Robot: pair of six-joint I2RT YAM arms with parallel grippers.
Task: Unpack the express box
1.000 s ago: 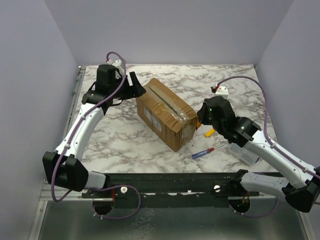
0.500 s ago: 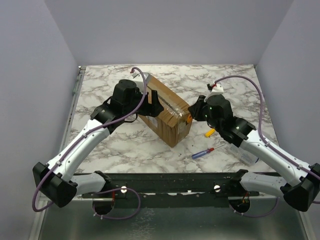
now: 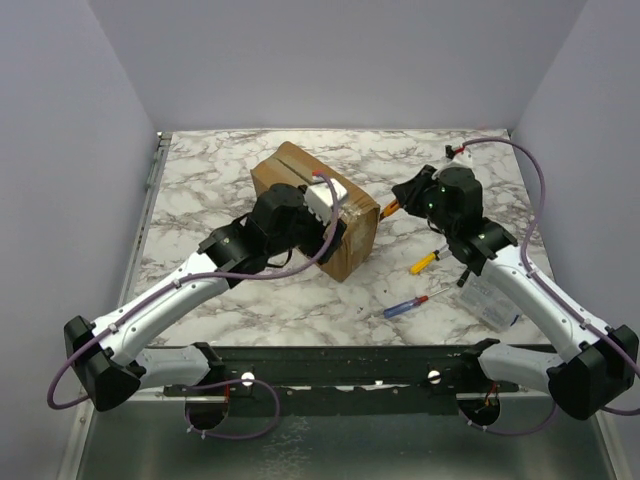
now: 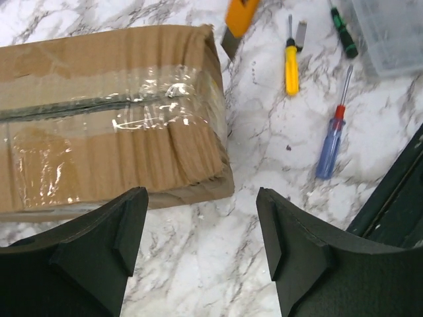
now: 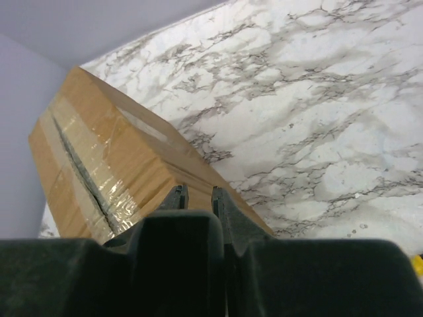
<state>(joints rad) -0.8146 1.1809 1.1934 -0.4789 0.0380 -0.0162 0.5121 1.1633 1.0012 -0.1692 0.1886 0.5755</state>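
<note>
One brown taped cardboard express box, mid-far on white marble-patterned table. Left gripper spread open over its near end; right gripper clamps orange utility knife. Risk: unbraced box slides under blade.

right gripper — orange cutter in it — beside express box

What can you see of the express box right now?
The express box is a brown corrugated cardboard carton, closed, lying flat and skewed on the marble table. Glossy clear tape covers its top seam and wraps over the end; a dark line runs along that seam, possibly a slit. The open left end effector hovers by its near corner, apparently without touching. The orange cutter in the right end effector points at its right end; contact is unclear.
</note>
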